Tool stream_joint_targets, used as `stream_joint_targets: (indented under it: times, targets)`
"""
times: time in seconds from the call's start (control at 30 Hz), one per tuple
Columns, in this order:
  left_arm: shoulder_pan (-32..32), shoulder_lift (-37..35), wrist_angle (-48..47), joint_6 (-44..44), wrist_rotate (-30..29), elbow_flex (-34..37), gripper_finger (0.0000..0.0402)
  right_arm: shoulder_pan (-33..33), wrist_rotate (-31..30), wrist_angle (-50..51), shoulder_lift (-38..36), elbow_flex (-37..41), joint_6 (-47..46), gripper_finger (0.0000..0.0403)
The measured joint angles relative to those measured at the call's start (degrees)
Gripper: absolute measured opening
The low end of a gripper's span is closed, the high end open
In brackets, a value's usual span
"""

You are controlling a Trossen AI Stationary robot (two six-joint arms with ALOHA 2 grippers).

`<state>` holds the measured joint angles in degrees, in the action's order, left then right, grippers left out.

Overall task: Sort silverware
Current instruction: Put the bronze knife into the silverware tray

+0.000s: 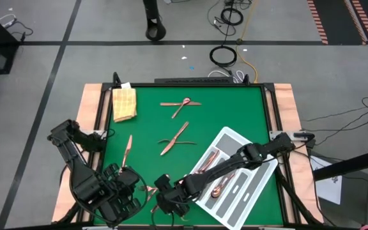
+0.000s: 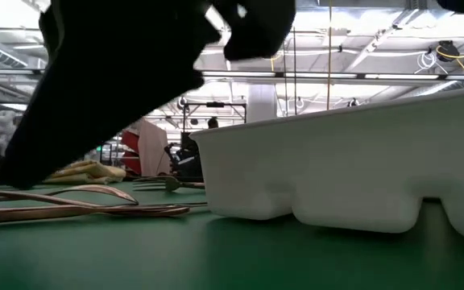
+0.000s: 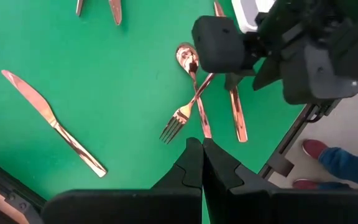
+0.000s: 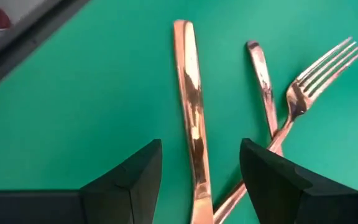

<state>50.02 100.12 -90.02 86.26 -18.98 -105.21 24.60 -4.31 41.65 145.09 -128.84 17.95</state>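
Observation:
Copper silverware lies flat on the green table. A crossed spoon and fork and a long straight piece lie near the near edge. A knife and two crossed pairs lie farther back. My right gripper reaches over the tray, open, with a finger on each side of the straight piece and apart from it. My left gripper hovers shut just left of that cluster. The white-and-grey tray holds a few pieces.
A folded yellow cloth lies at the far left corner. The tray's white wall fills the right of the low view. Both grippers are close together at the near edge. A person's shoes show beyond the table edge.

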Motion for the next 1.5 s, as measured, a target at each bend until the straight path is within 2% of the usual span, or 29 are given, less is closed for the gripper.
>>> stream_joint_targets:
  times: [0.47, 0.8, 1.0, 1.3, 1.5]
  targets:
    - [0.0, 0.0, 0.0, 0.3, -0.3, 0.0, 0.0000, -2.1, 1.7, 1.1, 0.9, 0.0, 2.9, 0.0201]
    - [0.0, 0.0, 0.0, 0.3, -4.2, 0.0, 0.0000, -1.5, 2.4, 3.5, 0.9, 0.0, 5.7, 0.0201]
    - [0.0, 0.0, 0.0, 0.3, -4.3, 0.0, 0.0000, -2.4, 3.4, 3.5, 1.0, 0.0, 6.0, 0.0198]
    - [0.0, 0.0, 0.0, 0.4, -4.6, 0.0, 0.0000, -2.4, 6.2, 3.6, 2.8, -0.2, 6.5, 0.0158]
    - [0.0, 0.0, 0.0, 0.4, -4.6, 0.0, 0.0000, -2.7, 4.7, 5.0, 3.2, -0.2, 4.6, 0.0115]
